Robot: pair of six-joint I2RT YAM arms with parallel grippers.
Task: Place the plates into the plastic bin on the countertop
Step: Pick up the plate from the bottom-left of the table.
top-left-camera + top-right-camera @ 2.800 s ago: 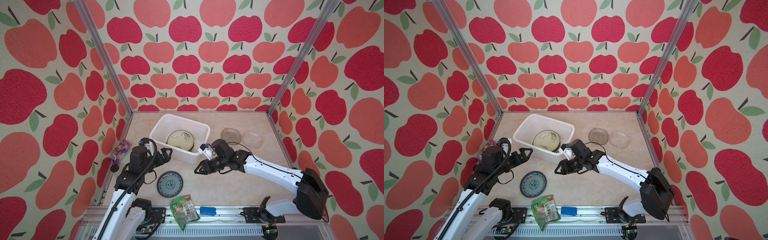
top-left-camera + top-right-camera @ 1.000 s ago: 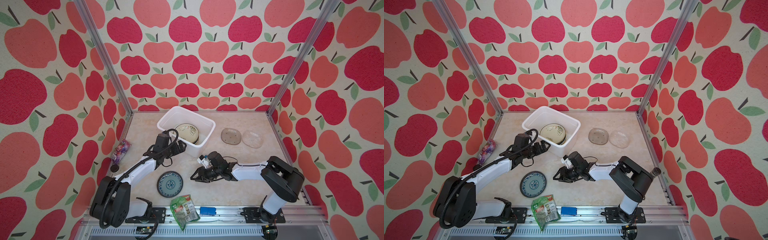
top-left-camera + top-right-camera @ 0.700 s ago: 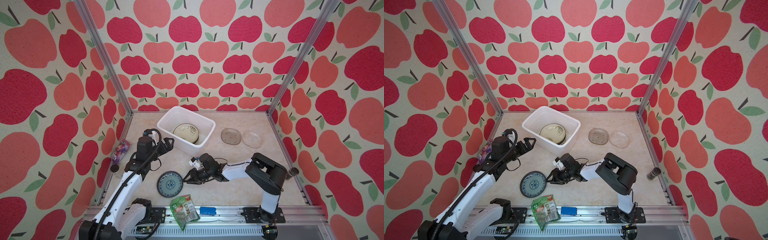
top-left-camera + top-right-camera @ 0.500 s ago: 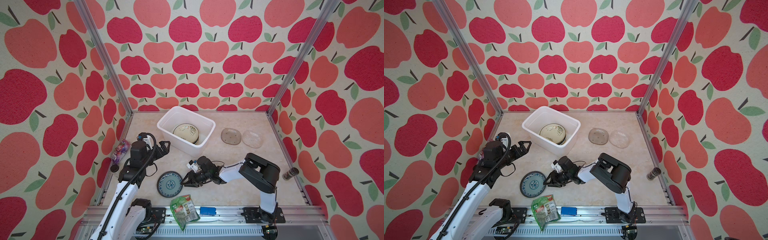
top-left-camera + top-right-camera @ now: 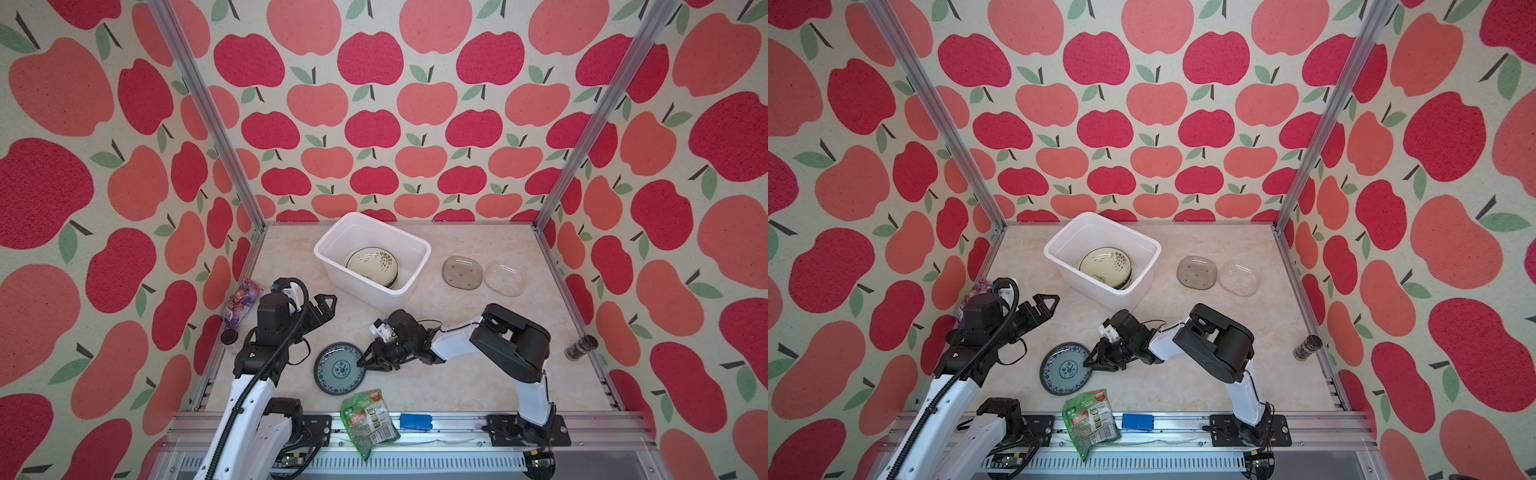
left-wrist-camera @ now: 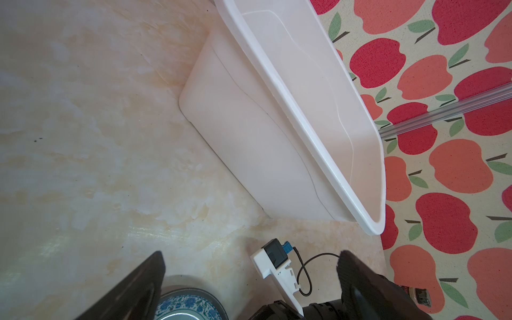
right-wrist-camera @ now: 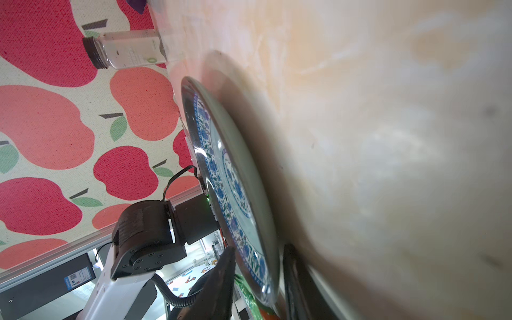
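Observation:
A blue-green patterned plate (image 5: 338,368) (image 5: 1065,368) lies flat on the countertop (image 5: 457,374) near the front. My right gripper (image 5: 361,363) (image 7: 259,248) lies low at the plate's right edge. Its jaws stand astride the rim (image 7: 266,277), one finger over and one under, open with a narrow gap. The white plastic bin (image 5: 332,237) (image 6: 249,124) stands at the back and holds a cream plate with a plant sketch (image 5: 370,264). A smoky glass plate (image 5: 462,272) and a clear glass plate (image 5: 505,277) lie to the bin's right. My left gripper (image 5: 326,303) (image 6: 250,255) hovers wide open and empty, left of the bin.
A green snack packet (image 5: 368,419) hangs over the front rail beside a blue block (image 5: 415,422). A purple packet (image 5: 241,299) and a dark-lidded jar (image 5: 228,336) sit by the left wall. A small dark jar (image 5: 581,347) stands by the right rail.
My right gripper has come down and left to the blue-green plate, and its jaws have narrowed around the rim. My left arm has drawn back from the bin toward the front left. The plate has not moved.

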